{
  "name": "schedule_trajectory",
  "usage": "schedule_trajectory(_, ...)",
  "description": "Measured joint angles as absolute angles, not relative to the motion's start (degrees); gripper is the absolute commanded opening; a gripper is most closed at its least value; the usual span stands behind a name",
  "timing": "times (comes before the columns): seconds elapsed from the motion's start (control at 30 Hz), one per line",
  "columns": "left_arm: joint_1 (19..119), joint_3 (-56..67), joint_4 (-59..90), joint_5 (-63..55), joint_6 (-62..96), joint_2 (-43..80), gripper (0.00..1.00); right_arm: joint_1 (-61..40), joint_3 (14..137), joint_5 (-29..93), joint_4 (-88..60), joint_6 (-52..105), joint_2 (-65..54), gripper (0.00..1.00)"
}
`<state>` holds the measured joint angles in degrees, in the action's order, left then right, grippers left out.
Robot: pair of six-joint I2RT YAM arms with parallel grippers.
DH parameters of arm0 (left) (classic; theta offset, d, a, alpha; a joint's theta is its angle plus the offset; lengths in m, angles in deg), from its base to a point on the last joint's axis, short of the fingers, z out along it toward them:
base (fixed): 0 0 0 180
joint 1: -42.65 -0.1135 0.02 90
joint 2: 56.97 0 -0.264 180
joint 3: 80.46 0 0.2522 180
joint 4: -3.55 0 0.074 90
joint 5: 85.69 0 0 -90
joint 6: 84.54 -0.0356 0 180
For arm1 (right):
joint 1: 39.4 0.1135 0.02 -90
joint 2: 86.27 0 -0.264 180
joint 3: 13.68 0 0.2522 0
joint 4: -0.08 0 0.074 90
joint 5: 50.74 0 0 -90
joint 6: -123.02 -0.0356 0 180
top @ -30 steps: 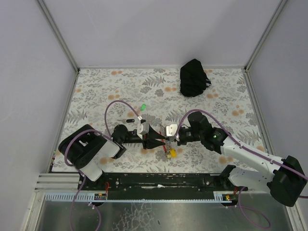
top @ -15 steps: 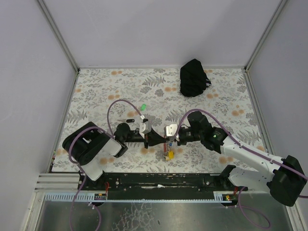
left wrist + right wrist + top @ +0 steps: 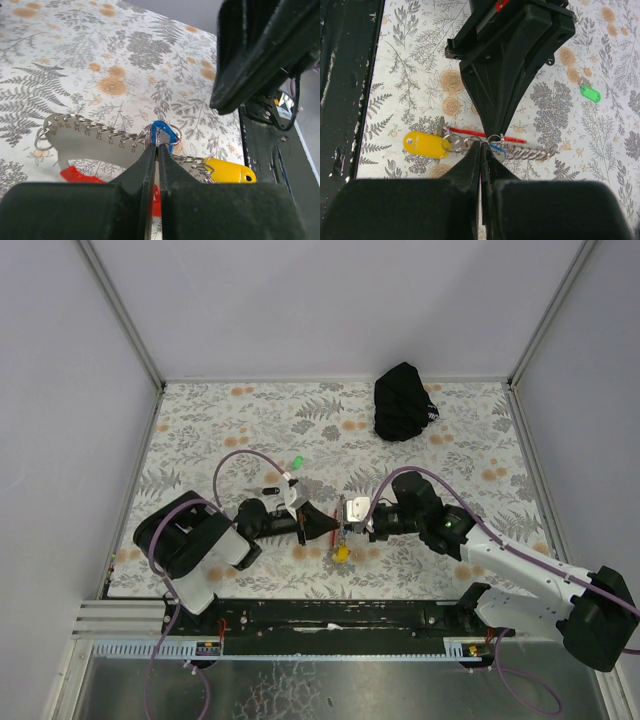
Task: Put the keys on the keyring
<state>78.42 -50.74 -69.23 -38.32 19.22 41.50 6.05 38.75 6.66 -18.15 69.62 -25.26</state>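
Observation:
Both grippers meet over the table's near middle. My right gripper (image 3: 347, 530) (image 3: 481, 145) is shut on the keyring (image 3: 530, 151), pinching a silvery ring between its yellow tag (image 3: 422, 145) (image 3: 342, 554) and the blue key (image 3: 498, 147). From the opposite side my left gripper (image 3: 333, 527) (image 3: 155, 145) is shut on the small ring at the blue key (image 3: 163, 133). The keyring's numbered metal plate (image 3: 85, 144), red strap (image 3: 74, 174) and yellow tag (image 3: 227, 171) lie under it. The green key (image 3: 297, 462) (image 3: 590, 93) lies apart on the cloth, behind the left gripper.
A small black oblong piece (image 3: 269, 490) lies left of the green key. A crumpled black bag (image 3: 403, 400) sits at the back right. Grey walls enclose the flowered tabletop (image 3: 200, 430), and a black rail (image 3: 330, 612) runs along the near edge.
My left gripper has stayed at the keyring and closed from partly open to shut. The right gripper stayed shut; the keyring shifted slightly left.

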Motion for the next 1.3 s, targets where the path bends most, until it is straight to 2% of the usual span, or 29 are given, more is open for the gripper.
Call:
schedule_trajectory(0.23,78.35,-51.70,-69.32,-32.61,23.59,38.93,0.00,6.05,38.03,6.64,-17.10,68.53,-25.13,0.00)
schedule_trajectory(0.27,78.46,-51.74,-69.34,-32.48,23.63,38.60,0.00,6.05,37.90,6.73,-16.90,68.38,-25.06,0.05)
schedule_trajectory(0.33,78.64,-51.74,-69.34,-32.35,23.65,38.40,0.00,6.05,37.46,7.16,-16.18,68.11,-25.11,0.29)
schedule_trajectory(0.4,78.66,-51.74,-69.23,-32.33,23.65,38.40,0.00,6.09,36.63,8.41,-14.96,67.61,-25.50,0.37)
schedule_trajectory(0.63,78.66,-51.74,-67.31,-32.31,23.41,36.87,0.00,6.14,34.91,11.32,-11.48,68.16,-26.70,0.43)
schedule_trajectory(0.93,78.64,-51.72,-62.37,-32.02,22.08,33.79,0.00,7.56,36.48,13.90,-10.74,70.87,-20.71,0.45)
schedule_trajectory(1.3,78.66,-51.59,-58.35,-31.80,21.44,32.52,0.00,8.74,37.64,16.10,-10.19,72.73,-20.02,0.45)
